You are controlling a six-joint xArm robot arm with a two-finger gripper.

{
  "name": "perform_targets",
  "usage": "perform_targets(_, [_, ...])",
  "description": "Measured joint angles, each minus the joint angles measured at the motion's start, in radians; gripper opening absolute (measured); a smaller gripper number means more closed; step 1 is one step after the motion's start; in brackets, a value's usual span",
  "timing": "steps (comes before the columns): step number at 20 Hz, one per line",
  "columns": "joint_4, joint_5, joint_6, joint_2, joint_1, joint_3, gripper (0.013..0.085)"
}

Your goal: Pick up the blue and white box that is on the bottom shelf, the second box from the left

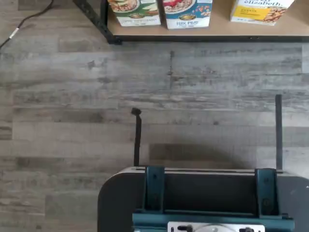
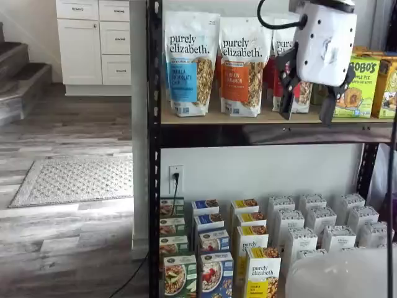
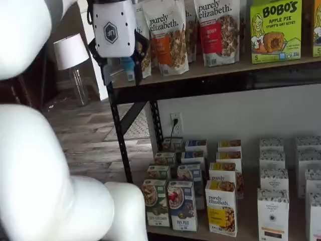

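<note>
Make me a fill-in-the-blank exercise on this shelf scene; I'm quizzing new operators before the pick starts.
1. The white gripper with two black fingers hangs in front of the ___ shelf, fingers apart.
2. The tall blue and white cereal box stands on the ___ shelf.
3. On one side of it stands a green-fronted box; on the other a ___-and-white "purely elizabeth" box.

Missing words: upper; bottom; yellow

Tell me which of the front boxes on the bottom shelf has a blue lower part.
The blue and white box, with a cereal bowl with red berries on it. It stands between a green-fronted box and a yellow-and-white box.
</note>
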Motion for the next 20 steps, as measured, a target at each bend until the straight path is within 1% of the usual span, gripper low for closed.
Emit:
perform_targets(8, [-0.021, -0.104, 0.019, 0.016, 0.036, 0.068, 0.085])
perform_targets(13, [-0.028, -0.181, 0.031, 0.032, 0.057, 0.133, 0.085])
perform_targets(20, [-0.031, -0.303, 0.038, 0.045, 0.075, 0.236, 0.085])
